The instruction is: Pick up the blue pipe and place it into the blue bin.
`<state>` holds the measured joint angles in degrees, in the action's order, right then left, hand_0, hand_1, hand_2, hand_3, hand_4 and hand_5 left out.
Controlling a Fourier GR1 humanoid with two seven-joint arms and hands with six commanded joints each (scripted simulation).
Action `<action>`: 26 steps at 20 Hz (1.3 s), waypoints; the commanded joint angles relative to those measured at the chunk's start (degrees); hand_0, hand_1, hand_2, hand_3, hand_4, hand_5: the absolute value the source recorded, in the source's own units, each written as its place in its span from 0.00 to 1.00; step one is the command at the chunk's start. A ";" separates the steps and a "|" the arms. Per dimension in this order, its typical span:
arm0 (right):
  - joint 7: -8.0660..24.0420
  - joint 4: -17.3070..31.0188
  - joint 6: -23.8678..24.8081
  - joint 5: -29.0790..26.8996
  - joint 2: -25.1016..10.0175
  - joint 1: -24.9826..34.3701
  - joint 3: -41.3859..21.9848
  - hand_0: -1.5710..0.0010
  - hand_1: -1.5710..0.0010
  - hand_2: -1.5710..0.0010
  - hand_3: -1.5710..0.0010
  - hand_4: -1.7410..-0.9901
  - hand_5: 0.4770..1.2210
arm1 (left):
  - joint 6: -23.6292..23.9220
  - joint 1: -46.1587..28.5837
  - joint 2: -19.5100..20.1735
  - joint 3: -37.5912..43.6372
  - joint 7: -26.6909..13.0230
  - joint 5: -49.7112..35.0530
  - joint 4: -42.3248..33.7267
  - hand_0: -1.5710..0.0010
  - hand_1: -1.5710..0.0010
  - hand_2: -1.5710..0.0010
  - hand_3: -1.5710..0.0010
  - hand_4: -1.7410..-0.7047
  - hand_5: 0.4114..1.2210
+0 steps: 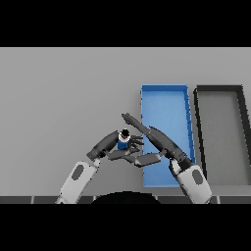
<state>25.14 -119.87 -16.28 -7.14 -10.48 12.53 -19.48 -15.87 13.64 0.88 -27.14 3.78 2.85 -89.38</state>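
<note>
My left hand [113, 143] curls closed around the blue pipe [123, 140] | my right hand [157, 139], fingers straight, just beside it | blue bin [188, 117] beneath my right hand.

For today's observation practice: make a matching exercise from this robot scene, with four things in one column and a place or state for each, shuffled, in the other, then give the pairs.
Things:
1. blue pipe
2. blue bin
3. dark bin
4. right hand

Places or states:
A. at the table's far right
B. fingers straight, reaching over a bin's left edge
C. held in the left hand, left of the bins
D. between the pipe and the dark bin

Pairs: 1-C, 2-D, 3-A, 4-B
</note>
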 commanded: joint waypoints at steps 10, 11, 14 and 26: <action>5.87 8.53 -3.03 -0.62 2.40 13.46 -1.52 0.89 0.86 0.83 0.92 0.68 0.01 | -2.33 -1.49 -0.59 1.81 -2.99 1.18 -1.48 0.00 0.00 0.00 0.00 0.27 1.00; 5.42 9.30 -3.51 -1.04 2.63 14.11 -1.35 0.79 0.77 0.76 0.85 0.62 0.01 | -2.88 -1.69 -0.72 2.14 -2.41 0.62 -1.64 0.00 0.00 0.00 0.00 0.22 1.00; 4.04 10.58 -3.74 -0.77 3.91 14.84 -2.10 0.44 0.44 0.42 0.51 0.37 0.05 | -2.73 -1.07 -1.19 1.76 -6.62 2.14 -2.44 0.00 0.00 0.00 0.00 0.11 1.00; 0.27 11.20 -0.63 -1.17 5.77 14.37 -5.25 0.03 0.03 0.03 0.06 0.03 0.90 | -5.23 -1.88 -3.53 4.70 -2.40 -0.33 -2.10 0.00 0.00 0.00 0.09 0.01 1.00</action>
<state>25.61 -108.67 -16.97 -8.55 -4.68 26.88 -24.77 -21.10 11.79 -2.65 -22.39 1.71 2.44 -91.50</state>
